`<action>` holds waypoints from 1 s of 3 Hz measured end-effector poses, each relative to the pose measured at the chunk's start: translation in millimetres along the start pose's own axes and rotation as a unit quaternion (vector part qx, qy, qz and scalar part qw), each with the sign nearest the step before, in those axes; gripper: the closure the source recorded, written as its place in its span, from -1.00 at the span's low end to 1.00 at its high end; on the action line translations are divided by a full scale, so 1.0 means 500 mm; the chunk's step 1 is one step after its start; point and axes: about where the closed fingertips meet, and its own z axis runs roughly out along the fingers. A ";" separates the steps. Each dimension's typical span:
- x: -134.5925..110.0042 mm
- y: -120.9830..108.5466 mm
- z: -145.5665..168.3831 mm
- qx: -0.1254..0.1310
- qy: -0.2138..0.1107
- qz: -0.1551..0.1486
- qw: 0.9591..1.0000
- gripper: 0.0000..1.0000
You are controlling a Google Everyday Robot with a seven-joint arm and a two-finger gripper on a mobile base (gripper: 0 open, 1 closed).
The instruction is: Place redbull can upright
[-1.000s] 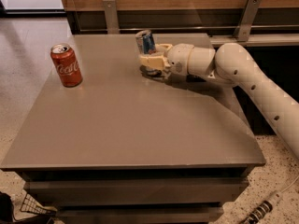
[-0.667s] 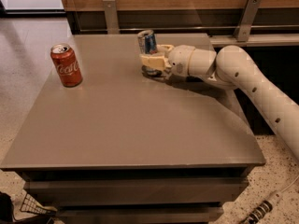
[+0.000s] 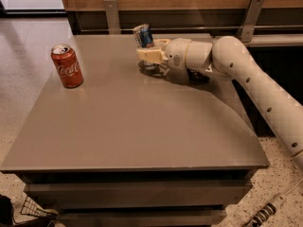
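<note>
The redbull can [image 3: 143, 35] is slim, blue and silver, and stands nearly upright, leaning slightly left, at the far middle of the grey table [image 3: 132, 126]. My gripper [image 3: 150, 56] reaches in from the right on the white arm [image 3: 246, 74] and is shut on the can's lower half. The can's bottom shows below the fingers [image 3: 147, 55], but I cannot tell whether it touches the table.
A red Coca-Cola can [image 3: 66, 65] stands upright at the table's left side. A small dark object [image 3: 198, 75] lies under the arm's wrist. A wooden wall with metal brackets [image 3: 111, 13] runs behind the table. A wire basket [image 3: 33, 209] sits on the floor, lower left.
The gripper with the can has shifted slightly left and the can sits a bit higher and leans a bit more to the left. The Coca-Cola can has not moved.
</note>
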 end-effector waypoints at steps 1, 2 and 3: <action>-0.013 -0.008 0.014 -0.004 0.000 -0.002 1.000 1.00; -0.010 -0.006 0.011 -0.001 0.002 0.006 1.000 1.00; 0.005 0.001 0.001 0.006 0.009 0.016 1.000 1.00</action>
